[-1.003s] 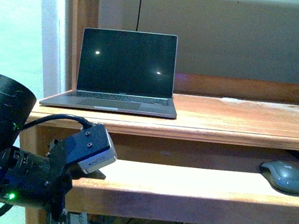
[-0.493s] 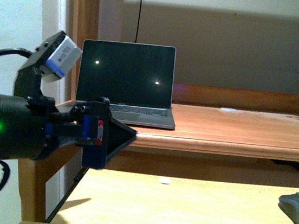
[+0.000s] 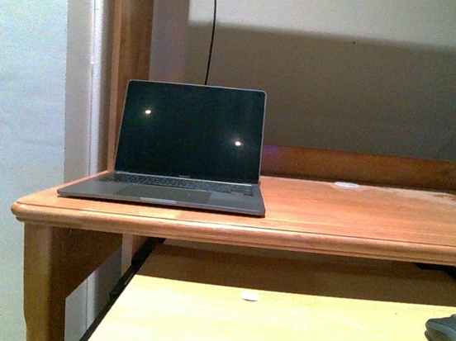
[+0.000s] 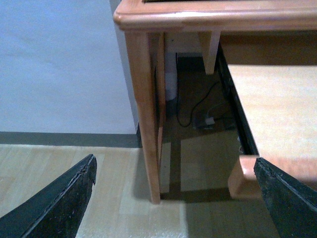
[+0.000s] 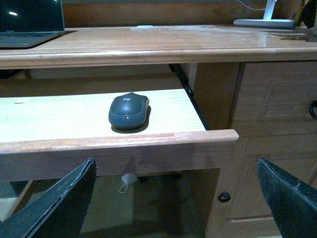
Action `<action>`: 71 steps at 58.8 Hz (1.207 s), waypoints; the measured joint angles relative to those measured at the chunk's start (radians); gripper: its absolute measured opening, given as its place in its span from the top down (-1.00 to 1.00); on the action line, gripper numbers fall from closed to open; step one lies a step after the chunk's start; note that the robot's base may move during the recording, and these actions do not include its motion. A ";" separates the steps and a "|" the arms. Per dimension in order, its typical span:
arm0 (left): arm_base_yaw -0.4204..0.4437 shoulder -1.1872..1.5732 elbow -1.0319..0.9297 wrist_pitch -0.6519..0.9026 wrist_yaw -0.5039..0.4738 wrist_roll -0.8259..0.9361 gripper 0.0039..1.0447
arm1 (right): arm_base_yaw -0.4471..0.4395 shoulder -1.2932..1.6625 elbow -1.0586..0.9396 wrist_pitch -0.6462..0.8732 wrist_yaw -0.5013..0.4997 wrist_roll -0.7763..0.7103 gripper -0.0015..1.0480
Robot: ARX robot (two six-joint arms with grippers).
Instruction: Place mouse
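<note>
**A:** What is shown in the front view?

**B:** Neither arm is seen there. The mouse (image 3: 453,338) is found at the far right end of the pull-out shelf (image 3: 274,334), cut by the picture's edge. A laptop (image 3: 188,145) is set on the worktop (image 3: 356,211) above the shelf's left half, well apart from the mouse.

**A:** And the left wrist view?

**B:** The left end effector (image 4: 176,198) is spread wide and nothing is held in it. It is pointed at the shelf's left front corner and the worktop leg beside it. No mouse is seen there.

**A:** The right wrist view?

**B:** The right end effector (image 5: 173,203) is likewise released and empty. It is held below and in front of the shelf's front lip. The mouse is seen resting on the shelf just behind that lip, ahead of and above the open fingers (image 5: 290,203), toward the shelf's right end. Its long axis is laid roughly front to back across the shelf, with the narrow flanks offered to the fingers.

**A:** Which arm is favoured, then?

**B:** The right arm is judged the nearer. A rise over the lip and a short reach forward would be called for.
</note>
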 joint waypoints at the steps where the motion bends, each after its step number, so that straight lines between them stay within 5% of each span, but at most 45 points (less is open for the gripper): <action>1: -0.010 -0.048 -0.032 -0.002 -0.016 0.006 -0.83 | 0.000 0.000 0.000 0.000 0.000 0.000 -0.86; 6: -0.020 -0.215 -0.145 0.086 -0.045 0.011 -0.58 | 0.000 0.000 0.000 0.000 0.000 0.000 -0.86; 12: -0.034 -0.512 -0.230 -0.109 -0.068 0.012 -0.24 | 0.000 0.000 0.000 0.000 0.000 0.000 -0.86; 19: 0.016 -0.800 -0.299 -0.266 0.004 0.014 0.17 | 0.000 0.000 0.000 0.000 -0.001 0.000 -0.86; 26: 0.101 -0.883 -0.331 -0.297 0.098 0.015 0.54 | -0.048 0.137 0.023 0.084 -0.222 0.170 -0.86; 33: 0.206 -0.908 -0.331 -0.313 0.216 0.015 0.95 | 0.024 0.374 0.108 0.256 -0.176 0.270 -0.86; 38: 0.300 -0.914 -0.331 -0.319 0.280 0.018 0.95 | 0.084 0.500 0.167 0.342 -0.126 0.275 -0.86; 54: 0.317 -0.914 -0.332 -0.320 0.294 0.019 0.95 | 0.372 0.809 0.299 0.475 0.068 0.138 -0.86; 67: 0.318 -0.914 -0.332 -0.320 0.294 0.019 0.95 | 0.412 1.117 0.434 0.485 0.159 0.010 -0.86; 71: 0.318 -0.915 -0.332 -0.320 0.295 0.019 0.80 | 0.417 1.174 0.476 0.487 0.181 -0.013 -0.86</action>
